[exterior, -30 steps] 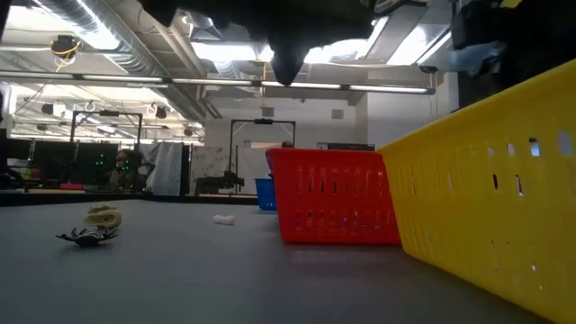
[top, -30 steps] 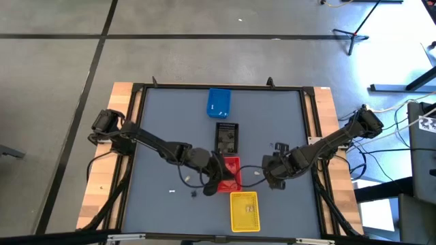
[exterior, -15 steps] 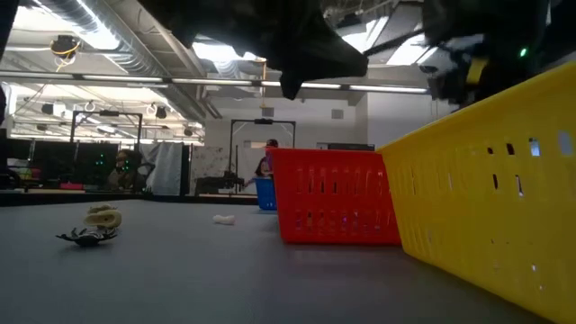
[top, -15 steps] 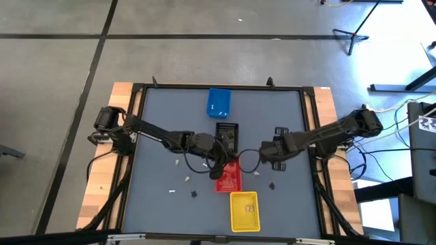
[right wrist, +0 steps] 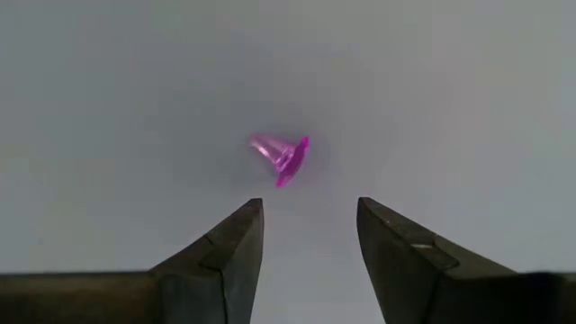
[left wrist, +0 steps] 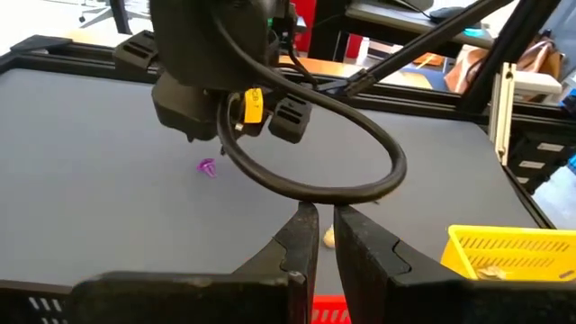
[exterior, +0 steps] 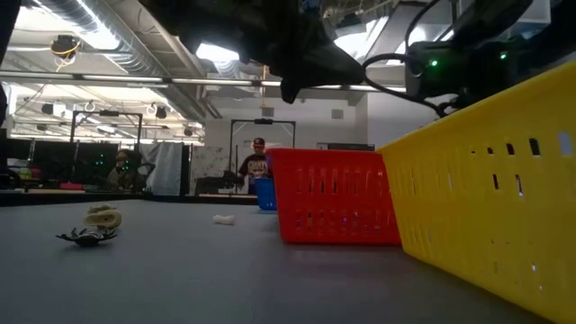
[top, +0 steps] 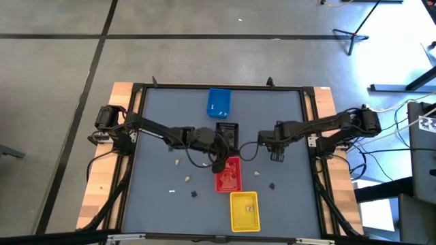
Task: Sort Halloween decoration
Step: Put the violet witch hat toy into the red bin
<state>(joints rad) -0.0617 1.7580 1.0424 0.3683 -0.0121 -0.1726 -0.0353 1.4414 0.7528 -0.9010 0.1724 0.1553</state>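
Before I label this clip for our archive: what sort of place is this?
Probably a robotics lab or workshop: a grey framed worktable on bare concrete floor, exposed ceiling ducts with strip lights, and dark equipment racks behind.

No readable text, labels, brands or numbers anywhere in these views. The yellow tag [left wrist: 253,104] on the right arm's wrist is blank as far as I can tell. At the high view's right edge a white marker with a black pattern [top: 427,124] sits on the equipment beside the table; no characters can be made out. The trays show no print.
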